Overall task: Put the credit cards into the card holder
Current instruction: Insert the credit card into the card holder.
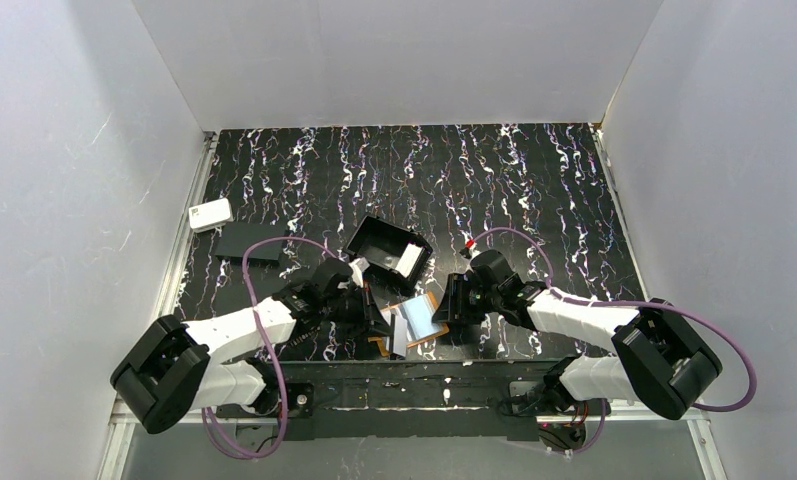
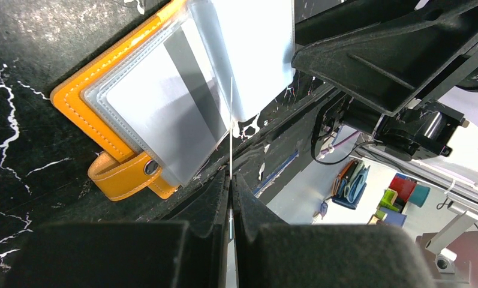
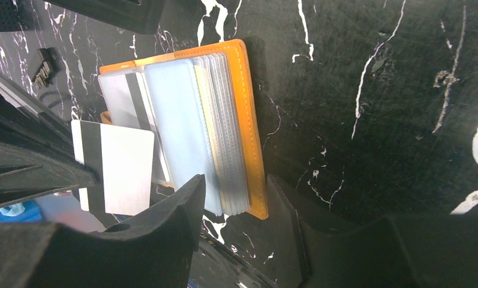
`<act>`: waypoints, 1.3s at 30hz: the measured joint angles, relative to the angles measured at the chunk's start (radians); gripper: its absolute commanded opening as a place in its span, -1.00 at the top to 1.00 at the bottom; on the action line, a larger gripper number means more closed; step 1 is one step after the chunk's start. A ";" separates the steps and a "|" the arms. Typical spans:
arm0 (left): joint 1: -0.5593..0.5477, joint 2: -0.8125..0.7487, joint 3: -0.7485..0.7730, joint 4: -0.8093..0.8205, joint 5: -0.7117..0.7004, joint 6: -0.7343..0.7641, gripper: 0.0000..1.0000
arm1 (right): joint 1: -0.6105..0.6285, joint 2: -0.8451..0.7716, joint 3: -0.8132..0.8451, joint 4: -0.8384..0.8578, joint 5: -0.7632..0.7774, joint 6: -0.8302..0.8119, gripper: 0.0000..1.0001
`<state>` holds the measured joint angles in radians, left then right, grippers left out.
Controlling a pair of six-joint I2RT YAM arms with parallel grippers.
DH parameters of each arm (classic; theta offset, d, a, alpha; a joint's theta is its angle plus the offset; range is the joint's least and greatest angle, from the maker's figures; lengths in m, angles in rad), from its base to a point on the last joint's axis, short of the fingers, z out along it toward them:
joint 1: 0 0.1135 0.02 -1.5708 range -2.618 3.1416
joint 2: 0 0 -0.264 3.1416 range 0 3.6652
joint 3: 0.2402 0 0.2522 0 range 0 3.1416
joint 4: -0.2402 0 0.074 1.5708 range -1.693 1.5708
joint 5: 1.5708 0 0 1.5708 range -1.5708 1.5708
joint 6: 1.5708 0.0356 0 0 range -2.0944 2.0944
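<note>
L gripper (image 2: pixel 231 180) is pinched tight on one credit card (image 3: pixel 125 174), seen edge-on btwn its fingers in the L wrist view. The card sticks out ahead of the tips, dark stripe along one side, over the open card holder (image 2: pixel 74 102). Holder lies flat on the table (image 1: pixel 534 180) right in front of the L gripper & btwn both grippers, orange cover down, clear pockets up. A 2nd card (image 2: pixel 164 102) w/ a grey stripe sits in the pocket nearest the L tips. R gripper (image 3: pixel 233 180) has its jaws partway apart, one finger either side of the holder's near edge, pocket stack btwn them; can't tell if the pads touch it. Black tray (image 1: pixel 374 235) w/ a white card (image 1: pixel 409 260) inside sits just beyond the L gripper.
</note>
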<state>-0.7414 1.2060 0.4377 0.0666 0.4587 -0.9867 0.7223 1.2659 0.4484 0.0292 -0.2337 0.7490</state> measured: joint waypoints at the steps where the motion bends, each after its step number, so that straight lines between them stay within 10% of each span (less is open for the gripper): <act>1: 0.001 -0.002 -0.001 0.001 -0.002 -0.002 1.00 | 0.000 0.000 0.000 0.000 0.000 0.000 -0.02; 39: 0.016 0.043 -0.045 0.120 0.027 -0.053 1.00 | 0.006 0.003 0.000 0.005 -0.002 0.005 -0.02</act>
<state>-0.7258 1.2491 0.3927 0.1864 0.4858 -1.0393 0.7288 1.2694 0.4484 0.0338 -0.2352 0.7544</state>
